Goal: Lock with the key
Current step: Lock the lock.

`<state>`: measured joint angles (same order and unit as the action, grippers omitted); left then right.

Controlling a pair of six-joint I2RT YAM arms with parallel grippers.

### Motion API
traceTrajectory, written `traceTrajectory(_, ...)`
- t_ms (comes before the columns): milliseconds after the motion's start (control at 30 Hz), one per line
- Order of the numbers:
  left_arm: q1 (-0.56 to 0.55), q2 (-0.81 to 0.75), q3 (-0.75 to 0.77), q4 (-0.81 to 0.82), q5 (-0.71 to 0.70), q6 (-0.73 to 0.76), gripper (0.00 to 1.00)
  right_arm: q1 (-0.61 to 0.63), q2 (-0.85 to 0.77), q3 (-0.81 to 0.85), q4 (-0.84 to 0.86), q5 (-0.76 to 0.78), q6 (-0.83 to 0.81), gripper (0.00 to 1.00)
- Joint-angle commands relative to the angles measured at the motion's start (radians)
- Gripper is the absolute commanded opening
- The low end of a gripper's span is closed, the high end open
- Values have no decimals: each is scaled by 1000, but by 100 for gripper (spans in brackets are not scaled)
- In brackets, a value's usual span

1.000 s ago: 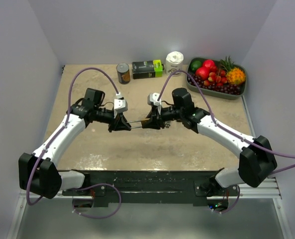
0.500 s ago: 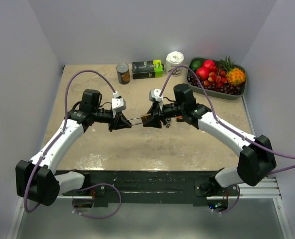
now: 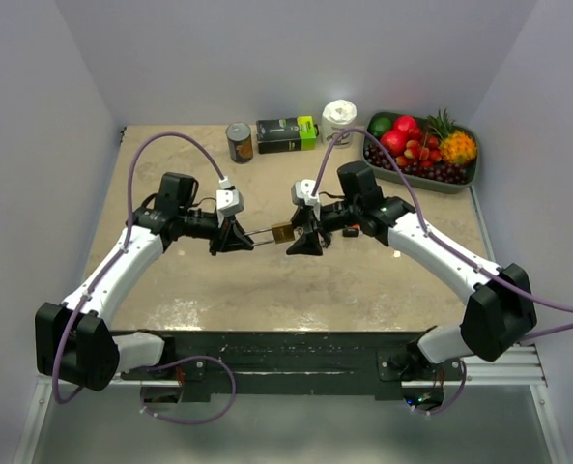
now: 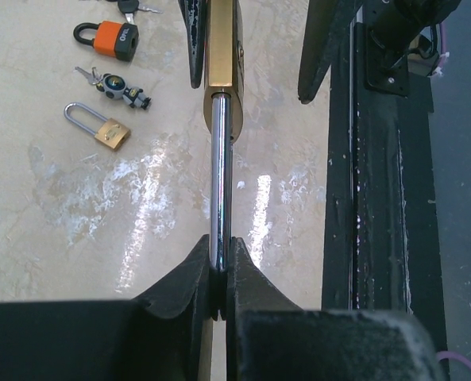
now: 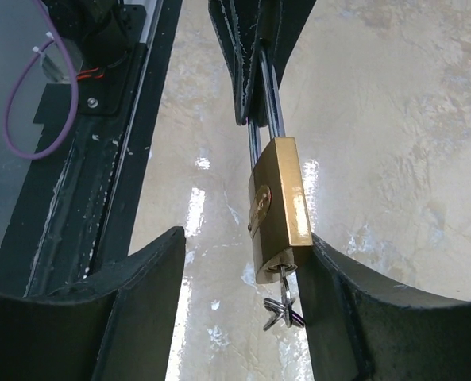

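Observation:
A brass padlock [image 5: 276, 206] hangs in the air above the table, level, by its long steel shackle [image 4: 219, 182]. My left gripper [image 4: 219, 262] is shut on the shackle's bend. A key [image 5: 283, 298] with a small ring sticks out of the keyhole end of the padlock. My right gripper [image 5: 247, 242] stands open around the padlock's body, whose side lies against the right finger [image 5: 338, 302] while the left finger is well apart. In the top view the padlock [image 3: 282, 232] spans between the left gripper [image 3: 240, 238] and the right gripper [image 3: 303, 242].
On the table lie an orange padlock [image 4: 114, 38], a small brass padlock [image 4: 100, 127] and loose keys [image 4: 116, 83]. At the back stand a can [image 3: 239, 141], a green and black box [image 3: 287, 133], a white cup [image 3: 339, 118] and a fruit tray [image 3: 431, 184].
My right gripper has opened and let go of the padlock's key end. The left gripper still holds the shackle, and the padlock has stayed in place.

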<state>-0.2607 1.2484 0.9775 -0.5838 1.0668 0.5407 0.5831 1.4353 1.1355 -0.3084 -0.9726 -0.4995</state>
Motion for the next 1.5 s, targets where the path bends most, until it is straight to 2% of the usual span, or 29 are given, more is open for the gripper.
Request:
traceTrajectory(0,11,-12,66,26,101,68,0,-2,19,58,-78,-58,-76,59)
traceTrajectory(167,5,-15,72,-2,127,97,0,-2,45,64,-75,-74,-77,57)
traceTrajectory(300,3,-15,73,-23,145,113,0,-2,51,64,-44,-72,-50,62)
traceTrajectory(400,3,-17,75,-27,145,113,0,-2,51,61,-38,-69,-48,60)
traceTrajectory(667,1,-27,41,128,167,-44,0,11,50,30,55,-83,30,36)
traceTrajectory(833,-3,-40,17,187,174,-96,0,18,34,6,103,-87,85,31)
traceTrajectory(933,-9,-46,6,213,171,-114,0,24,36,3,109,-92,91,20)
traceTrajectory(967,-11,-44,6,217,170,-119,0,24,40,9,107,-94,92,12)
traceTrajectory(1067,-14,-43,4,240,163,-131,0,29,50,17,101,-100,88,0)
traceTrajectory(1467,-74,-47,-40,467,113,-268,0,87,85,56,83,-144,110,0)
